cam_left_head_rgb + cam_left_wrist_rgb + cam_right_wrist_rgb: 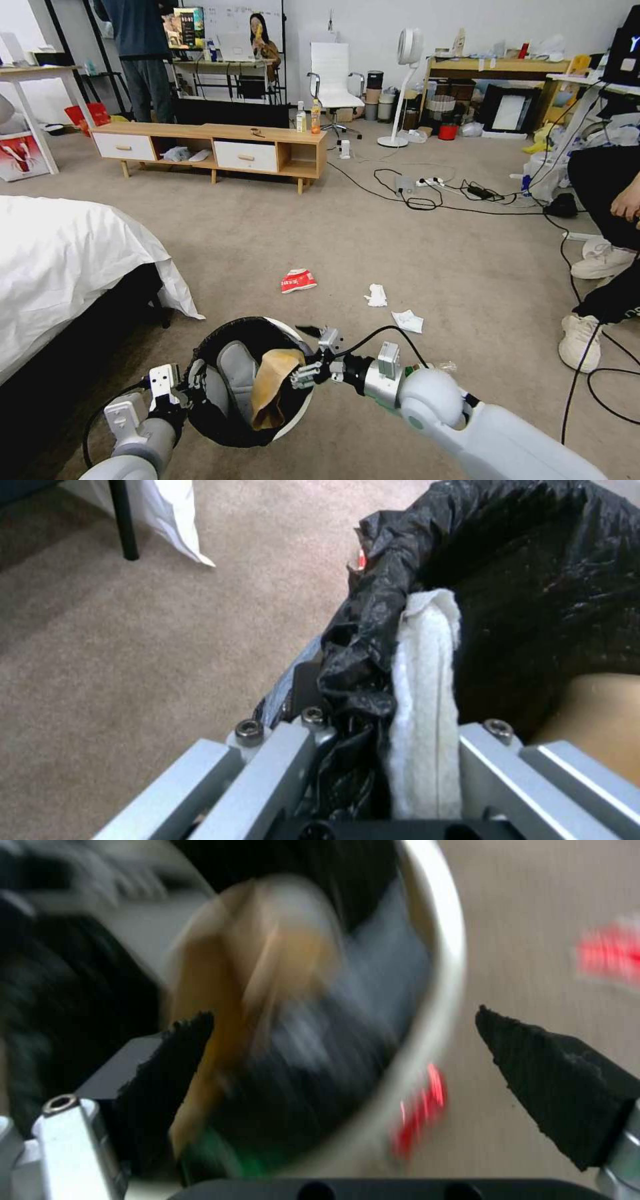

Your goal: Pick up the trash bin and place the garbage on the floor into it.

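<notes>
Gripping trash bin [283,427] rim, left end effector [373,740]; right end effector [308,352] (spread wide, empty) above brown bag [270,387].

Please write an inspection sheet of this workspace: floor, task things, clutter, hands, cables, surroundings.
Surface: beige carpet floor.
Job's things: trash bin held up, brown paper bag inside; red-white wrapper and two tissue wads lie on the floor.
Clutter: drink bottles on the low cabinet.
Grippers: left hand clamps the bin's rim; right hand open over the bin.
Cables: black cables across the carpet.
Surroundings: bed, fan.
</notes>
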Tool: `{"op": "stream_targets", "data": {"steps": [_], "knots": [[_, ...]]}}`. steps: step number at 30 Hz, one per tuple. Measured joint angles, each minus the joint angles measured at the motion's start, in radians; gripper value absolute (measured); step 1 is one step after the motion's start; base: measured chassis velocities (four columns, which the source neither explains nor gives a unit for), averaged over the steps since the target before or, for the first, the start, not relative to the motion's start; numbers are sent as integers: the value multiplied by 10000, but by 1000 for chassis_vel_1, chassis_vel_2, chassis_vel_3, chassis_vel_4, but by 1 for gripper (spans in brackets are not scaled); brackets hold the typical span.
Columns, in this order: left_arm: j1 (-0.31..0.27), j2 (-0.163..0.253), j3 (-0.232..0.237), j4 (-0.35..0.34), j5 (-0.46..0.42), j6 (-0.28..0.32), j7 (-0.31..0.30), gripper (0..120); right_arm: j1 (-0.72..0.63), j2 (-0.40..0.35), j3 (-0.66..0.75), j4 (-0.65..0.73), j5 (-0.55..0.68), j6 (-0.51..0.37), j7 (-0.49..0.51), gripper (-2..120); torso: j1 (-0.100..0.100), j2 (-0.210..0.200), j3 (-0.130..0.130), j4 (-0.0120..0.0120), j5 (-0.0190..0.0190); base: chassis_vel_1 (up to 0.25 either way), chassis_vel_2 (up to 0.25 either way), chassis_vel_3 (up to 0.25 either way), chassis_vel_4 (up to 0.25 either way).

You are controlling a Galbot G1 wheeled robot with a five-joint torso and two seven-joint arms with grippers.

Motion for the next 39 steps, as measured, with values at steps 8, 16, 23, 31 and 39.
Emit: {"op": "stream_targets", "data": {"steps": [8,16,23,31,39], "knots": [[21,-38,-27,-3,24,-39,36,6,583,350,-144,289,1261,-1550,2147,100,0,0,1,3,2,0,0,0,0],[19,-56,-82,-4,-1,-67,87,6,941,456,-615,205,1862,-1467,2707,100,0,0,0,2,1,0,0,0,0],[67,-67,-188,57,-8,-118,146,6,1057,694,-375,253,1126,-718,2206,100,0,0,1,3,2,0,0,0,0],[45,-46,-215,189,-6,-122,152,6,936,738,1481,1336,320,68,1527,100,0,0,1,2,1,0,0,0,0],[-19,-39,-316,346,33,-145,157,6,561,475,3508,2092,240,545,1235,100,0,0,0,2,1,0,0,0,0]]}}
